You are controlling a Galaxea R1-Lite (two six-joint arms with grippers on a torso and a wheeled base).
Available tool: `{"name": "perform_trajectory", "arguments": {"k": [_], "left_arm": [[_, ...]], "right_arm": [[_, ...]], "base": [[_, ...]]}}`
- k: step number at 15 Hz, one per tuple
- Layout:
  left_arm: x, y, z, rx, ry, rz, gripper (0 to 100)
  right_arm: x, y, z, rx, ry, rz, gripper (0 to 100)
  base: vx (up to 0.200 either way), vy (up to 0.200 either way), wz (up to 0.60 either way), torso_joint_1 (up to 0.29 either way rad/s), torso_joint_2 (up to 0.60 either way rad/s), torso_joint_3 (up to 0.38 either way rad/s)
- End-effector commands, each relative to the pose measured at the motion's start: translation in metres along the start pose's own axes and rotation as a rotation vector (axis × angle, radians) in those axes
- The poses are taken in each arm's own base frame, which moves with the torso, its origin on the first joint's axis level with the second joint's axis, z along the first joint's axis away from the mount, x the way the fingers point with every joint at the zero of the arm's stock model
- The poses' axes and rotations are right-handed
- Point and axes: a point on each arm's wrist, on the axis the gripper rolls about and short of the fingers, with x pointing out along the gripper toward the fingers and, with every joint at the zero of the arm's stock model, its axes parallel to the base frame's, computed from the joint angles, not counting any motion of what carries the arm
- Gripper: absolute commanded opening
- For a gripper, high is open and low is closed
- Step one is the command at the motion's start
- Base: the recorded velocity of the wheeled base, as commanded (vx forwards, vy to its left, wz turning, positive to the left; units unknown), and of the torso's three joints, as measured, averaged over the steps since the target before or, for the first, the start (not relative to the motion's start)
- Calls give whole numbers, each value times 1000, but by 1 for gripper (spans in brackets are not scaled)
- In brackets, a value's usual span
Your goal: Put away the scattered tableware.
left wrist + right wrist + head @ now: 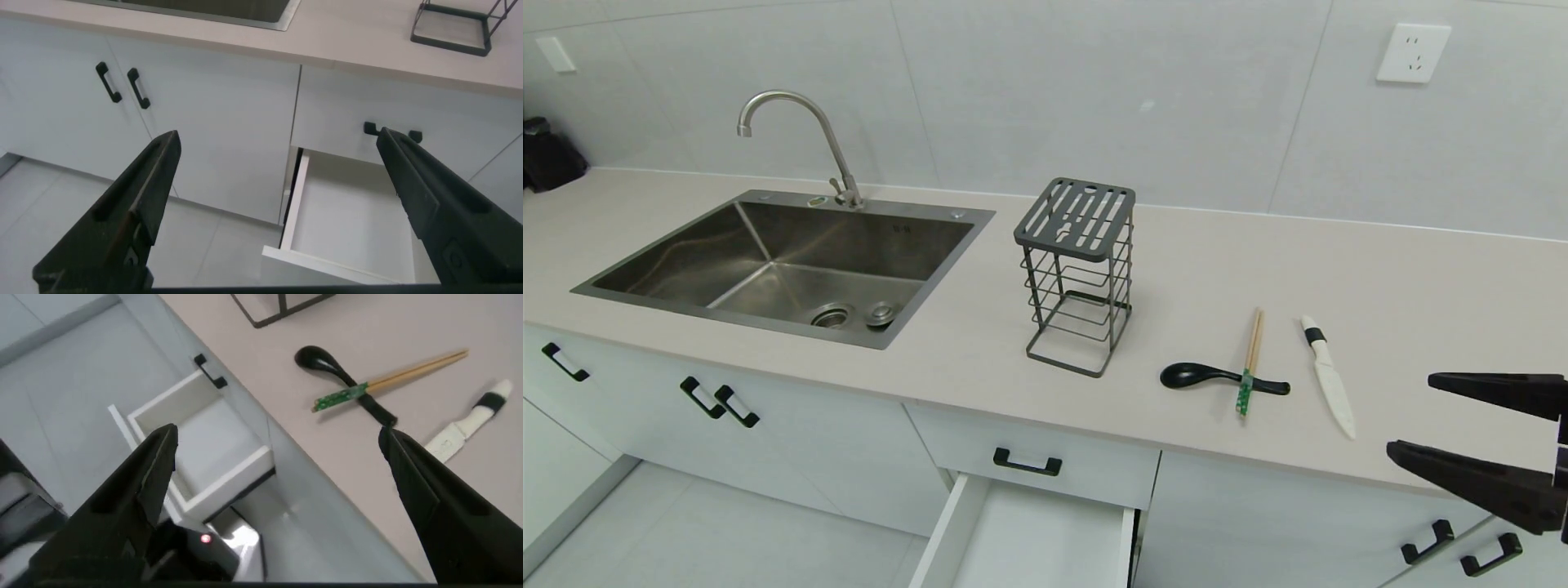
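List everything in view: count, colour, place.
Spoon: 1, black, on counter right of rack.
Chopsticks: 1 pair, wood with green ends, lying across the spoon's handle.
Knife: 1, white with black band, right of chopsticks.
Rack: 1, dark grey wire, upright mid-counter.
Sink: 1, steel, left in counter.
Faucet: 1, steel, behind sink.
Counter: 1, beige.
Drawer: 1, white, pulled open below rack.
Handles: 6, black, cabinet fronts.
Socket: 1, white, wall.
Left gripper: black, open, facing the drawer.
Right gripper: black, open, near knife.
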Motion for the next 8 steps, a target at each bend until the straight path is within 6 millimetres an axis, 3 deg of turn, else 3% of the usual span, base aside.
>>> {"name": "perform_trajectory", "arguments": {"k": [1, 4, 8], "left_arm": [[0, 0, 0, 0, 1, 1, 100], [0, 0, 0, 0, 1, 1, 100], [0, 0, 0, 0, 1, 1, 100]], "right_arm": [[17, 0, 14, 108, 13, 41, 100], [50, 10, 26, 348, 62, 21, 100], [88, 14, 20, 352, 154, -82, 100]], "base": [[0, 0, 0, 0, 0, 0], [0, 0, 0, 0, 0, 0], [0, 0, 0, 0, 0, 0]]}}
